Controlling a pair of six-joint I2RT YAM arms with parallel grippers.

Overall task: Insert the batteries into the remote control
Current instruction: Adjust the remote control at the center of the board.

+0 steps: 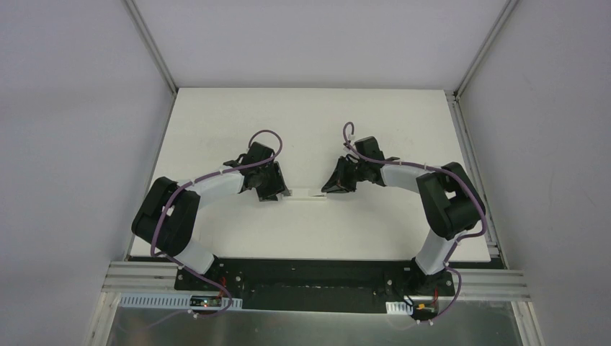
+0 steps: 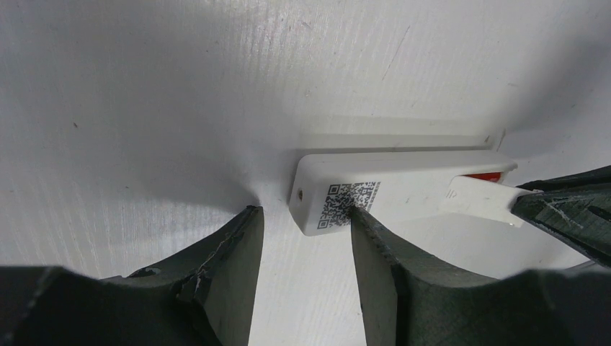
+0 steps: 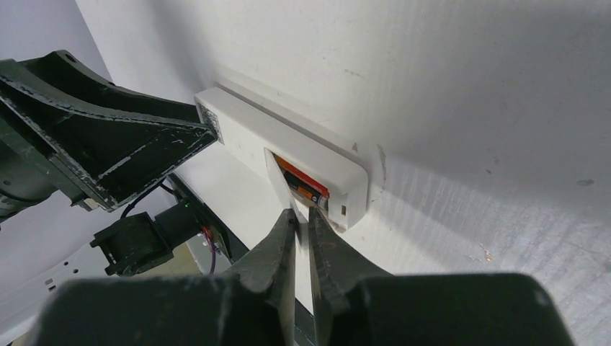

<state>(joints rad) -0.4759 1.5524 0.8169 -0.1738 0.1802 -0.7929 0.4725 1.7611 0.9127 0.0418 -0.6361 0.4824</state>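
Note:
The remote control (image 2: 403,191) lies back-up on the table, its code label toward my left gripper; it also shows in the top view (image 1: 306,194). Its battery bay is open, with a red-orange battery (image 3: 301,175) and a dark battery (image 3: 308,193) inside. My right gripper (image 3: 301,216) is shut on the thin white cover piece (image 3: 277,169) and holds it edge-on at the bay. My left gripper (image 2: 304,216) is open around the remote's label end, and its right finger (image 2: 375,252) touches the label. The red-orange battery also peeks out in the left wrist view (image 2: 481,175).
The white table (image 1: 216,130) is enclosed by pale walls. The black rail and arm bases (image 1: 310,277) run along the near edge. Purple cables loop above both wrists. My left gripper's fingers (image 3: 108,144) fill the left of the right wrist view.

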